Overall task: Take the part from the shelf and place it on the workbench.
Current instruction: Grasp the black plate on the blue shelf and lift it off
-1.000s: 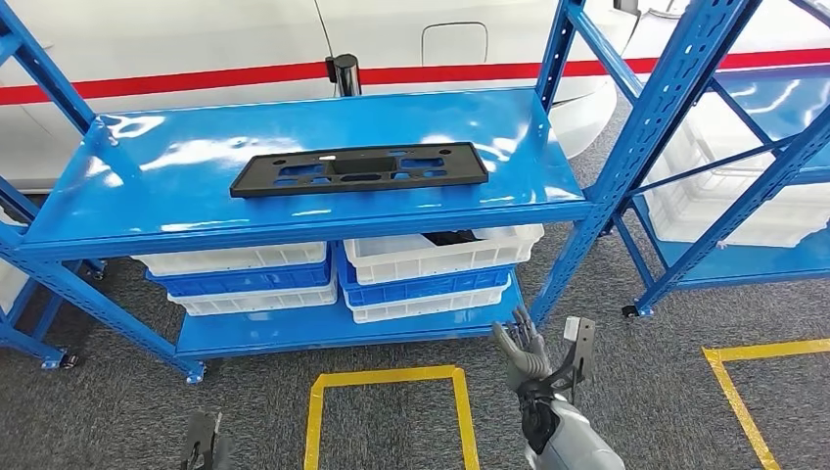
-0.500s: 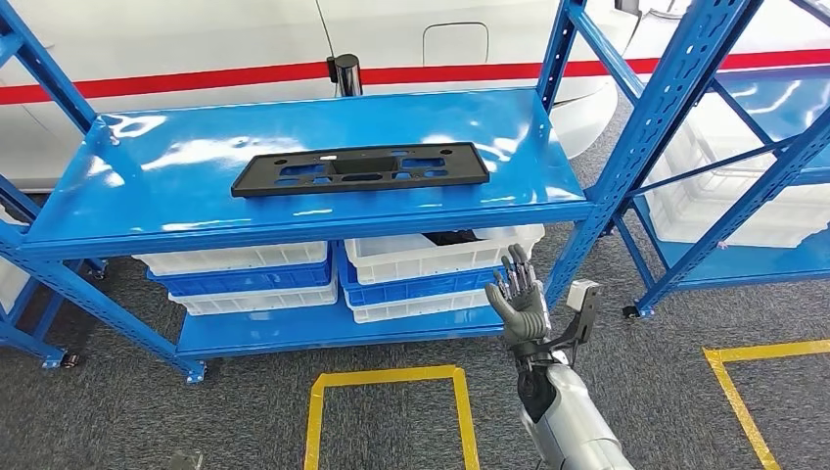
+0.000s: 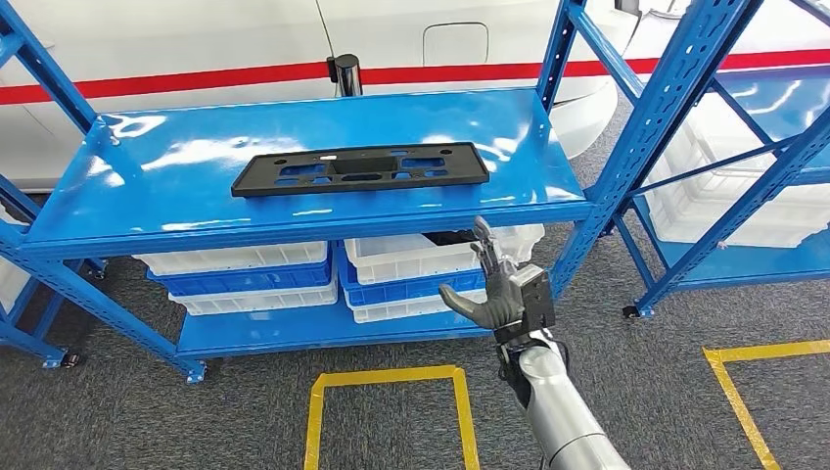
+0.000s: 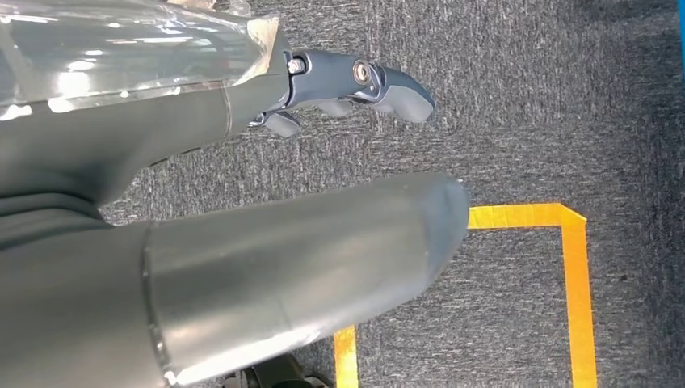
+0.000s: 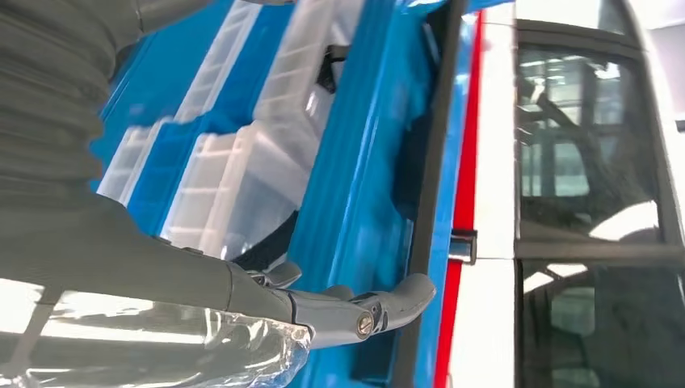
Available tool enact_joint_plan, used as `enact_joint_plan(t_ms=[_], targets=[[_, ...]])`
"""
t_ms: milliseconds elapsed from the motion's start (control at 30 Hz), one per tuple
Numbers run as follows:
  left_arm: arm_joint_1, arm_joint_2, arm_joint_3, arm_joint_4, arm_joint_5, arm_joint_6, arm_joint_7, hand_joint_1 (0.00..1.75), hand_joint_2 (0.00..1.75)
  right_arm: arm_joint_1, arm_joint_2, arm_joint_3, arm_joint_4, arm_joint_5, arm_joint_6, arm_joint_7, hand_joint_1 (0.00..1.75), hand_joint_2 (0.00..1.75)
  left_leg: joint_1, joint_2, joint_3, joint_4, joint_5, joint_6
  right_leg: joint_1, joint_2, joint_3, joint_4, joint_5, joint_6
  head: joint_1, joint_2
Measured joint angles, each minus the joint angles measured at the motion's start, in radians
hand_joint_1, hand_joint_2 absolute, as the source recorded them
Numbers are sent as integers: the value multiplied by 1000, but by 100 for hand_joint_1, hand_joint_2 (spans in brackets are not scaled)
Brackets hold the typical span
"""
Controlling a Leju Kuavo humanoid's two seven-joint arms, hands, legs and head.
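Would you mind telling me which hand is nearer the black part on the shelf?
The right hand, raised and open just below the shelf edge under the black part. The left hand hangs low over the carpet.

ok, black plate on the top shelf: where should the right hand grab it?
Probably the near long edge of the black plate, right of middle, coming from the front. It lies flat, lengthwise along the shelf, and the open right hand is below that end.
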Motion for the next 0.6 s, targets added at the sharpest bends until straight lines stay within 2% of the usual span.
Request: enact_joint_plan(t_ms=[233, 600], targets=[[12, 0, 4, 1, -8, -4, -6, 0, 0, -5, 11, 84, -13, 220, -130, 23, 0, 175, 0, 0, 0, 0, 0, 0, 0, 0, 0, 0, 0, 0, 0, 0], [21, 0, 9, 6, -15, -13, -6, 0, 0, -27, 27, 221, -11, 576, -318, 108, 0, 175, 0, 0, 0, 0, 0, 0, 0, 0, 0, 0, 0, 0, 0, 0]])
